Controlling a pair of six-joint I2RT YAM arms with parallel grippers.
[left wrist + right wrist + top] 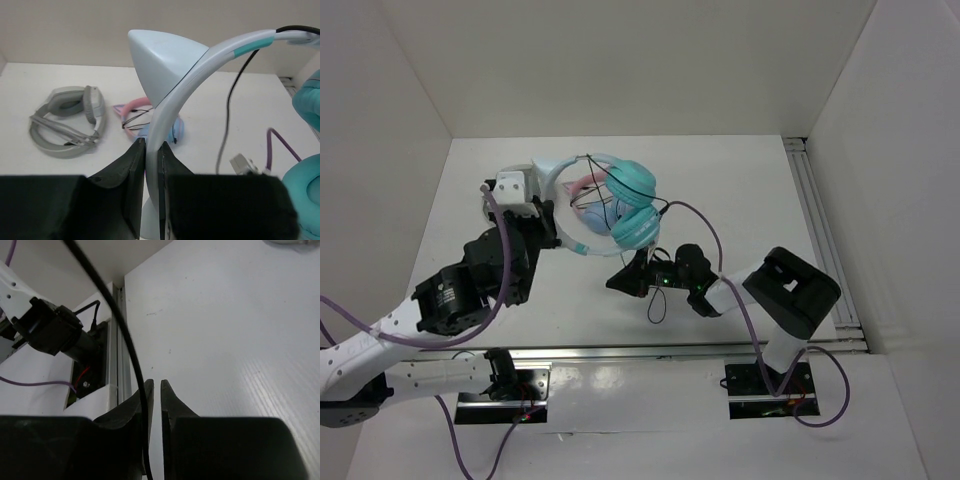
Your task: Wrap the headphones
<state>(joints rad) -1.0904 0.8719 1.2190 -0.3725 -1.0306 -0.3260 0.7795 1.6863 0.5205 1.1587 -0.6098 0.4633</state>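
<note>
Headphones [636, 228]: teal, held above tabletop [750, 190]
L jaws: clamped on headband [172, 100]
R jaws: pinched on blk cable [132, 350]

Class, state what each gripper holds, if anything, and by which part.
The left gripper clamps the headphones by the pale headband, beside a cat-ear point. The right gripper pinches their black cable between its fingers.

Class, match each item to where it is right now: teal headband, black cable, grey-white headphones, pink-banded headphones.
1. teal headband
2. black cable
3. grey-white headphones
4. pink-banded headphones

A. on the table, partly hidden behind the teal headband
B. clamped in the left end effector
C. on the table, far left of the left wrist view
D. between the fingers of the right end effector

Pairs: 1-B, 2-D, 3-C, 4-A
</note>
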